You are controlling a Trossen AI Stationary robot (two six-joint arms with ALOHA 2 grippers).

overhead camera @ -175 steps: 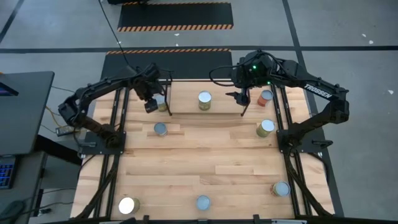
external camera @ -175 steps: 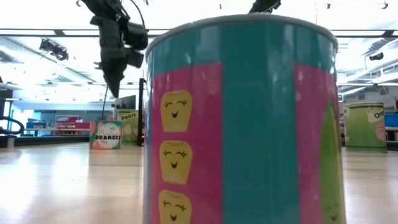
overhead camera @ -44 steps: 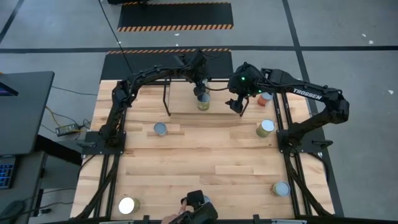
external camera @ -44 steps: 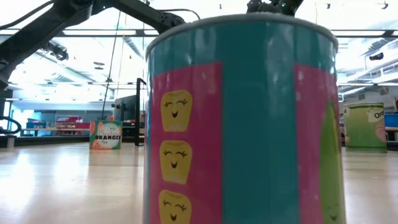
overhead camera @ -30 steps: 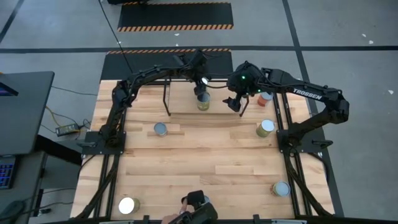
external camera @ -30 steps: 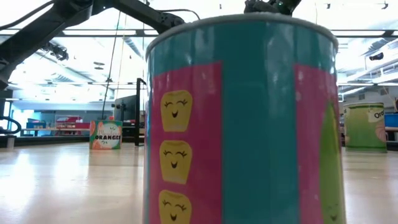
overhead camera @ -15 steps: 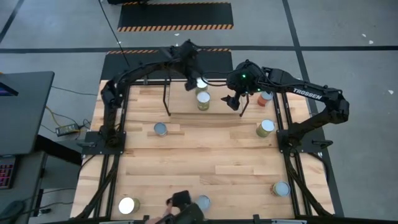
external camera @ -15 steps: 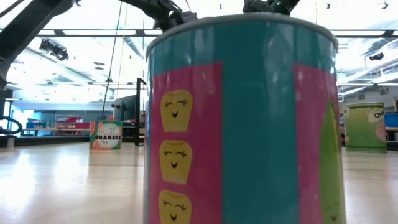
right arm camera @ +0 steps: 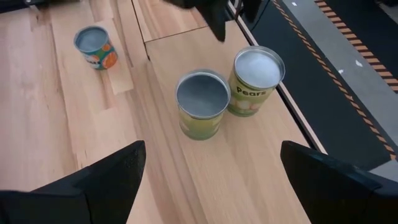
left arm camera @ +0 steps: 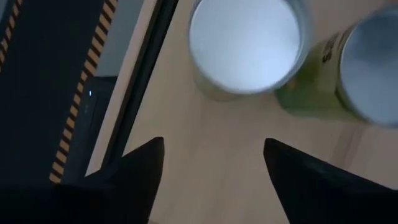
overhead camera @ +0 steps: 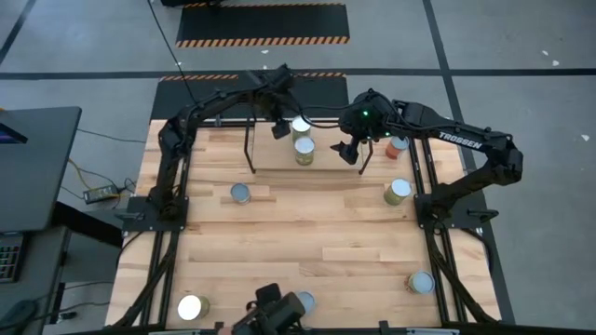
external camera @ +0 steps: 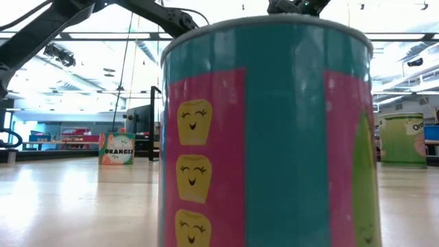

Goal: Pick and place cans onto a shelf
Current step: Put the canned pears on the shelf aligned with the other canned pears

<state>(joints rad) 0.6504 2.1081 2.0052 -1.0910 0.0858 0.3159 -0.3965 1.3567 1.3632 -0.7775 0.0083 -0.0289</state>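
Note:
The shelf (overhead camera: 275, 154) is a low light-wood board with black wire frames, at the table's far side. Two cans stand on it side by side: a white-topped "Pears" can (overhead camera: 300, 126) (left arm camera: 245, 43) (right arm camera: 255, 71) and a yellow-green can (overhead camera: 304, 151) (right arm camera: 202, 102). My left gripper (overhead camera: 279, 128) (left arm camera: 211, 162) is open and empty, just left of the Pears can. My right gripper (overhead camera: 354, 154) (right arm camera: 211, 168) is open and empty above the shelf, right of both cans. Other cans stand on the tabletop.
On the table stand an orange-red can (overhead camera: 399, 144), a yellow-green can (overhead camera: 398, 191), a can at the left (overhead camera: 240, 193), and cans near the front edge (overhead camera: 421, 282) (overhead camera: 190, 307) (overhead camera: 303, 302). A person's hand with a dark object (overhead camera: 270, 312) is at the near edge. A teal-pink can (external camera: 267, 137) fills the low view.
My left gripper has moved the Pears can to the right and let go of it. The can stays upright on the shelf beside the yellow-green can. The person's hand at the near edge has come into view.

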